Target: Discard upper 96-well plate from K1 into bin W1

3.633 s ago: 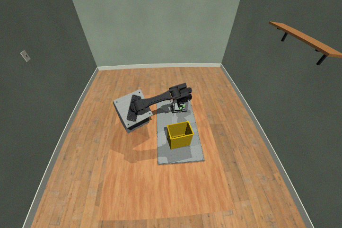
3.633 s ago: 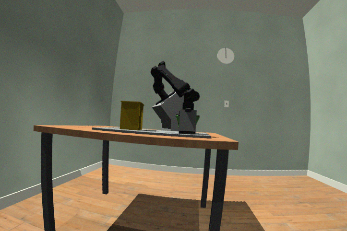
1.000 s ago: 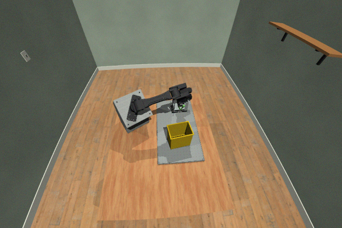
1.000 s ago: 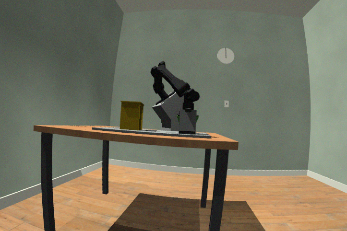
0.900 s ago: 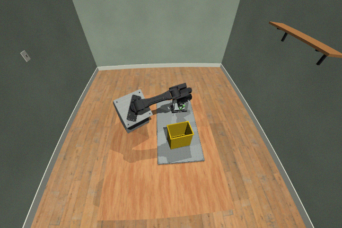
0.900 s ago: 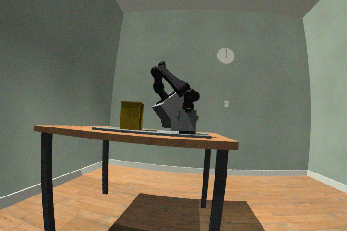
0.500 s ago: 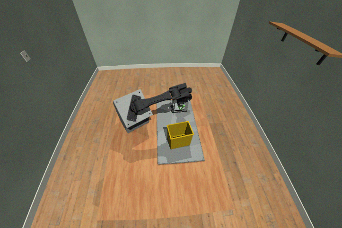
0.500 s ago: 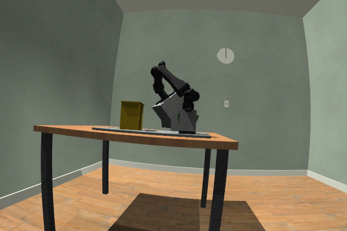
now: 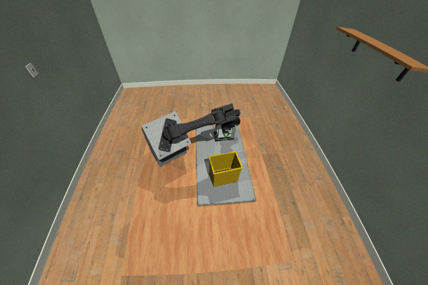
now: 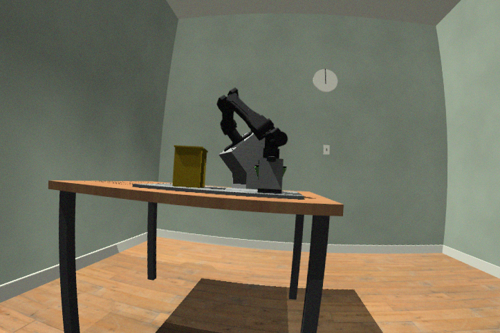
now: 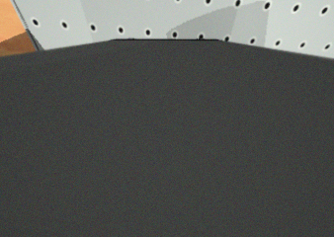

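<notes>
One view, the top, shows jaws pinching the upper plate (image 9: 225,134); wrist shows dark grey.

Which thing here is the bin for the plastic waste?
Find the wooden table and the grey mat lying on it. The bin stands upright on that mat, open-topped, just in front of the black arm; it is the only yellow object.

A long wooden wall shelf (image 9: 384,49) on black brackets hangs at two o'clock; a small white wall switch plate (image 9: 31,70) sits at ten.
</notes>
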You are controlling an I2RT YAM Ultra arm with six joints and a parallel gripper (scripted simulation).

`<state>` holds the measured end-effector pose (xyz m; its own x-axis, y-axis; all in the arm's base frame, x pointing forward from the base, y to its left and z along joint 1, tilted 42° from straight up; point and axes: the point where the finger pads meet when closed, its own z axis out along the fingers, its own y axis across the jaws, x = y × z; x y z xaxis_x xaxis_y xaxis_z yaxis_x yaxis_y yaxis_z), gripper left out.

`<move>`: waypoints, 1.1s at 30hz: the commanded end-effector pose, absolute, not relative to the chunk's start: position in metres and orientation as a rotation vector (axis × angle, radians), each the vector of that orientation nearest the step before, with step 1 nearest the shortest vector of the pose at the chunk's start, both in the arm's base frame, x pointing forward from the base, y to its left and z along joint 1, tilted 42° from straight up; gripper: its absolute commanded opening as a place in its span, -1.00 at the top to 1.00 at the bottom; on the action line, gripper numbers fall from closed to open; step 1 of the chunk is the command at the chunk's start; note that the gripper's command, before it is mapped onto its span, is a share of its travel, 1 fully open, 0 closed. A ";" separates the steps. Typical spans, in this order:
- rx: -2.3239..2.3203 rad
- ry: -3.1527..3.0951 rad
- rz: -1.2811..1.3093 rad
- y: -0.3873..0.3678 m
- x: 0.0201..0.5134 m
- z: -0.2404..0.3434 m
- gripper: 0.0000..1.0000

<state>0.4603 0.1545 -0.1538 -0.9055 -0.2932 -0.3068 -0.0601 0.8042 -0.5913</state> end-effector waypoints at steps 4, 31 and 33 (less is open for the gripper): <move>-0.277 2.580 -0.814 0.168 0.467 -0.144 1.00; -0.284 2.592 -0.836 0.181 0.440 -0.116 1.00; -0.284 2.592 -0.836 0.183 0.439 -0.113 1.00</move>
<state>0.4469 0.1708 -0.1301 -0.9094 -0.2895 -0.2987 -0.0638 0.8066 -0.5876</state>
